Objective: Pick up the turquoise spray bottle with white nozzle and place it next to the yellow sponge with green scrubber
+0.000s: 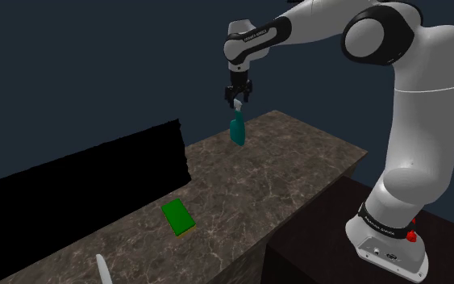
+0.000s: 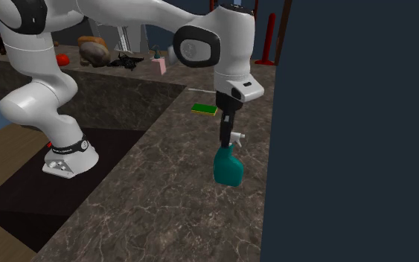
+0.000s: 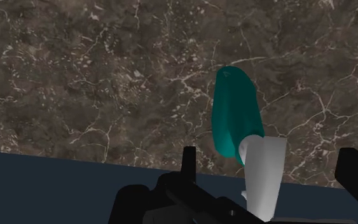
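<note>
The green-topped sponge [image 1: 178, 218] lies flat on the bench [image 1: 297, 177]. Well apart from the sponge, toward the shoulder view's right, the teal spray bottle [image 1: 237, 131] appears to stand by the bench's back edge. The jaws are spread wide around its white nozzle [image 3: 263, 175], touching neither side. Closing off-centre could tip the bottle. A pinch on the slim nozzle alone might let it swing and slip on the way to the sponge.

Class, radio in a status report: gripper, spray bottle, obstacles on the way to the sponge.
Gripper open, straddling the nozzle. Spray bottle ungripped, far from sponge. Nothing between them on the counter.
</note>
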`<state>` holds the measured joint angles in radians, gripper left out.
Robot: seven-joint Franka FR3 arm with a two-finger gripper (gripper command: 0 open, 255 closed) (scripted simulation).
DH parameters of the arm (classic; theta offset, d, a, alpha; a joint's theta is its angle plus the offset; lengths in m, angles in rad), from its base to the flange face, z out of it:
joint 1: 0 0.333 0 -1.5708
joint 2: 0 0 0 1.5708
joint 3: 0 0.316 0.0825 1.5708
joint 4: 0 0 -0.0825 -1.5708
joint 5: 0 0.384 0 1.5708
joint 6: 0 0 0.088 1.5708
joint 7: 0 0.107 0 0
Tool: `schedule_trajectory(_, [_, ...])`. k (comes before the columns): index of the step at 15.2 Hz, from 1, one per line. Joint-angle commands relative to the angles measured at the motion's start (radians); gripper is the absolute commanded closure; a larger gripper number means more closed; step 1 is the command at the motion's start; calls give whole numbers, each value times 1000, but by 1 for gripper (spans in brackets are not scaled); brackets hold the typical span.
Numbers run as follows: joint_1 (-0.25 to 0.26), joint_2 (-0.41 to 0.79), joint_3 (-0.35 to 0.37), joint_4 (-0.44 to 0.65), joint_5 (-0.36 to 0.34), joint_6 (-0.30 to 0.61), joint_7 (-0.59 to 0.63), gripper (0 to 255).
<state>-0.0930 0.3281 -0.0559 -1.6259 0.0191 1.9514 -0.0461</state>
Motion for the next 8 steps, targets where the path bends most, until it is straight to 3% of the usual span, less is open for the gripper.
schedule_trajectory(1, [0,8,0,-16,1,24,-1,0])
schedule_trajectory(8, [0,10,0,-21,1,31,-1,0])
